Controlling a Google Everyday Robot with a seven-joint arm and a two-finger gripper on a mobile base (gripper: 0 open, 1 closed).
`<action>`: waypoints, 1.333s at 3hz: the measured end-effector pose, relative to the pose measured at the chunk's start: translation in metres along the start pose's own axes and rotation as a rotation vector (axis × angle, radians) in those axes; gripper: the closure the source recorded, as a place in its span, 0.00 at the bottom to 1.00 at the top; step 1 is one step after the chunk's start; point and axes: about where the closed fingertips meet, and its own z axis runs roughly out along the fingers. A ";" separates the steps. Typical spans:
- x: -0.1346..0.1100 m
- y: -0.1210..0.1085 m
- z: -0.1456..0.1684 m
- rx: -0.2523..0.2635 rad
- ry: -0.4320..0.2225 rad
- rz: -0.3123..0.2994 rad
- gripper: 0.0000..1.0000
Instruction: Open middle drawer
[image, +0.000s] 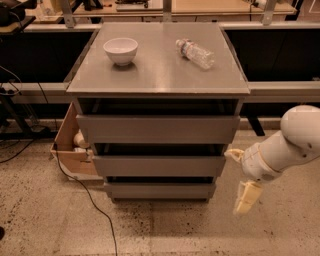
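Note:
The grey cabinet has three drawers stacked one above the other. The middle drawer (159, 166) is a wide flat grey front without a handle, and it sits pushed in. The taller top drawer (157, 129) is above it and the narrow bottom drawer (160, 190) is below it. My gripper (240, 176) is on the white arm at the right. It hangs just off the cabinet's right side at the height of the middle and bottom drawers. Its cream fingers (247, 197) are spread apart and hold nothing. It does not touch the drawer.
A white bowl (120, 50) and a plastic water bottle (195, 53) lying on its side are on the cabinet top (157, 75). A cardboard box (70, 147) stands left of the cabinet, with a black cable (85, 197) on the speckled floor. Dark shelving runs behind.

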 end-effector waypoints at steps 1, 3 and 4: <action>0.004 -0.004 0.038 0.021 -0.015 0.038 0.00; 0.009 -0.053 0.123 0.129 -0.114 0.026 0.00; 0.001 -0.079 0.155 0.147 -0.161 -0.010 0.00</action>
